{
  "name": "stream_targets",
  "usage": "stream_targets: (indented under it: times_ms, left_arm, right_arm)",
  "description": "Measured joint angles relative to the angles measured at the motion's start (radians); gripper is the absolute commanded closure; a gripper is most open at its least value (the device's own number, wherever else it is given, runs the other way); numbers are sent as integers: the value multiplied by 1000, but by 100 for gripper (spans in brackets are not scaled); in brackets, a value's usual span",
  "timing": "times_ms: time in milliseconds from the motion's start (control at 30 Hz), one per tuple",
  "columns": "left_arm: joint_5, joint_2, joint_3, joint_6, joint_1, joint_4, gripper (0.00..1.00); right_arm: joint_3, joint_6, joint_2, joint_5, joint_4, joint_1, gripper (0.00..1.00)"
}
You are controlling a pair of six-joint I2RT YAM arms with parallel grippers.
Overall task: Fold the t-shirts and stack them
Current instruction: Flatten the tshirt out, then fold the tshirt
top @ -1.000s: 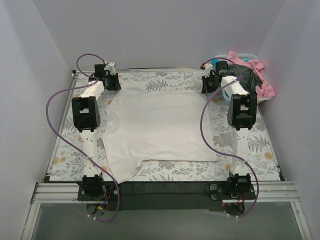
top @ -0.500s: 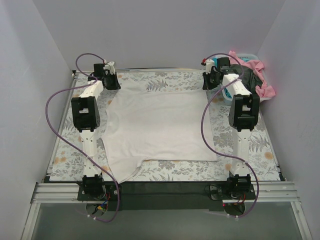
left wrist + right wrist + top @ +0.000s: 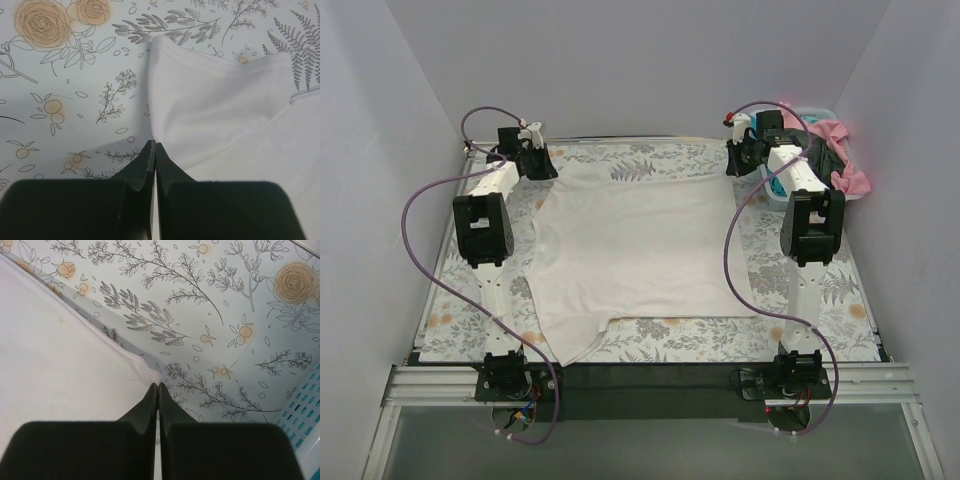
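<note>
Left wrist view showed the left gripper (image 3: 153, 146) with jaws pinching the white t-shirt (image 3: 225, 115) at its edge. The right gripper (image 3: 158, 386) had its jaws pinched on another corner, printed sheet (image 3: 210, 300) beneath.

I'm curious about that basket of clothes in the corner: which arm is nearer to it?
The right arm. Its jaws pinch the far right corner of the white t-shirt, beside the basket; the left arm grips the far left corner, on the opposite side.

A sheet printed with ferns and orange flowers (image 3: 840, 290) covers the tabletop (image 3: 650, 378). A plastic basket (image 3: 815, 109) stands at the far right corner, against white walls (image 3: 650, 60).
</note>
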Motion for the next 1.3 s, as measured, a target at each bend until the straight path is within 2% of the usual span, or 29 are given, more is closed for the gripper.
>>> stream_targets:
  times_ms: [167,333,533,700,1000,1300]
  left_arm:
    - [22,-41,-57,9,4,0,100]
    - [45,-164,-150,31,12,0,100]
    - [68,-368,-321,79,17,8,100]
    - [72,-477,-483,125,26,21,100]
    - [45,-510,-713,186,39,17,100]
    - [24,-510,-744,203,38,31,100]
  right_arm:
    - [-31,-14,-17,-3,-2,-3,99]
    - [-99,-32,-87,-13,-5,-14,99]
    - [-184,-68,-181,-34,-5,-30,99]
    - [-271,-103,-229,-46,-5,-37,99]
    - [-470,-172,-264,-53,-26,-39,99]
    - [-537,-204,-264,-52,-35,-39,99]
